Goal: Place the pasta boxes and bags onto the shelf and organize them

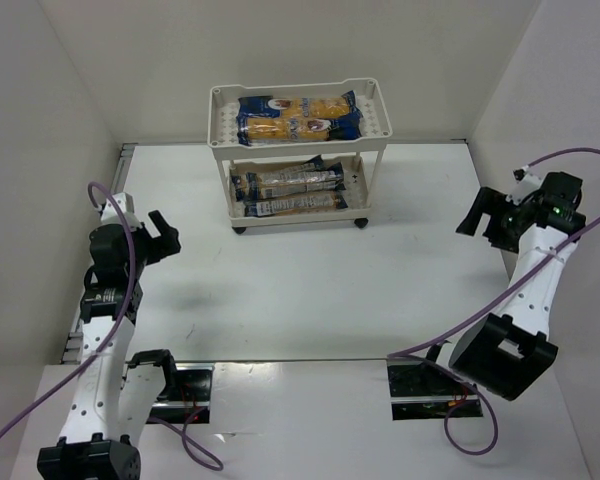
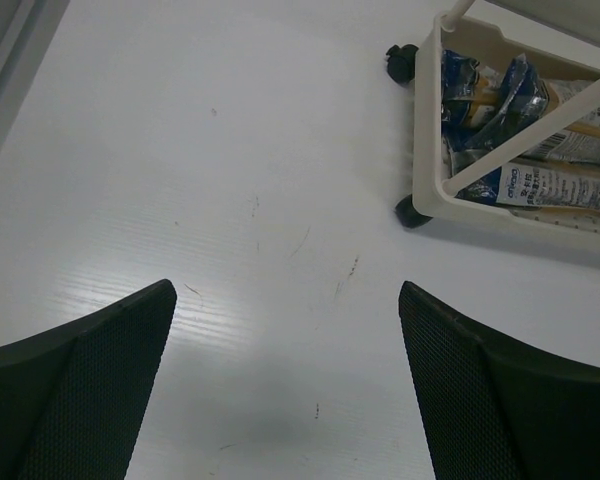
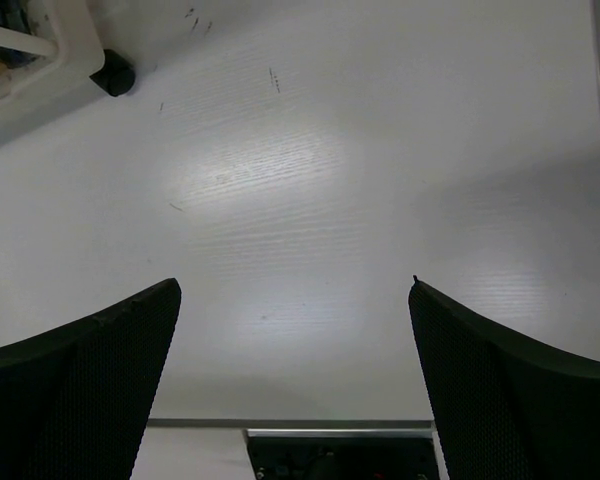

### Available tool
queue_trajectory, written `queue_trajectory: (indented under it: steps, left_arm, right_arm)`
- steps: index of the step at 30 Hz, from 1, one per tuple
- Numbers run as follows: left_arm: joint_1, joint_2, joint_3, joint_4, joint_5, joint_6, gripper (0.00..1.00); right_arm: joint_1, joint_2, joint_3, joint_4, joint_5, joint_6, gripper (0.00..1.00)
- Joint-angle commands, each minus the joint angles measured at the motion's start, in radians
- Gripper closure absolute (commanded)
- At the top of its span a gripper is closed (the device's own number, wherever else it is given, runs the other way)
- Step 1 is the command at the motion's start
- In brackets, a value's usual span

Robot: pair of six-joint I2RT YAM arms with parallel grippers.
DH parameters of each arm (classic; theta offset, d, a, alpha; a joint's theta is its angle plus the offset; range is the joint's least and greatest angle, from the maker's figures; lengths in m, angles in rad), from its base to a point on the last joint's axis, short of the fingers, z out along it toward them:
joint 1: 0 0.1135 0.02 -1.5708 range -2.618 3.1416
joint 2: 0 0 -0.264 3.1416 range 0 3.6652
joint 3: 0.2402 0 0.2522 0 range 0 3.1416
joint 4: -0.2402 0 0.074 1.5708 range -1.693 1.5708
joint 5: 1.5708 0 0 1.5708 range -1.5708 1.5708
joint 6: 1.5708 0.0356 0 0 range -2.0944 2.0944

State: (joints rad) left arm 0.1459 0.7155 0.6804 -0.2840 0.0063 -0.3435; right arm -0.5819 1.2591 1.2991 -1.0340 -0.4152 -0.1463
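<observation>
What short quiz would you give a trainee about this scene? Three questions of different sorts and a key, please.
1. True or false: the left gripper holds a packet.
2. Choose one. The packets lie: A) all in the top tier of the shelf; B) in both tiers; C) all in the lower tier.
3. Fill the gap: the right gripper is empty and its jaws stand ___.

Key: 1 false; 2 B; 3 open.
</observation>
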Motion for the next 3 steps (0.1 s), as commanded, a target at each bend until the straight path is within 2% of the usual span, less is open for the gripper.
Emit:
queue_trajectory:
  steps: [1,3]
  left_arm:
    - [-0.003,-0.016,-0.004,0.043,0.018,-0.012,0.01]
    - [-0.003,-0.016,-0.004,0.043,0.018,-0.012,0.01]
  right_arm:
    - [0.002,-0.021,0.0,0.045,-0.01,0.013,0.0]
    - [0.002,-0.021,0.0,0.045,-0.01,0.013,0.0]
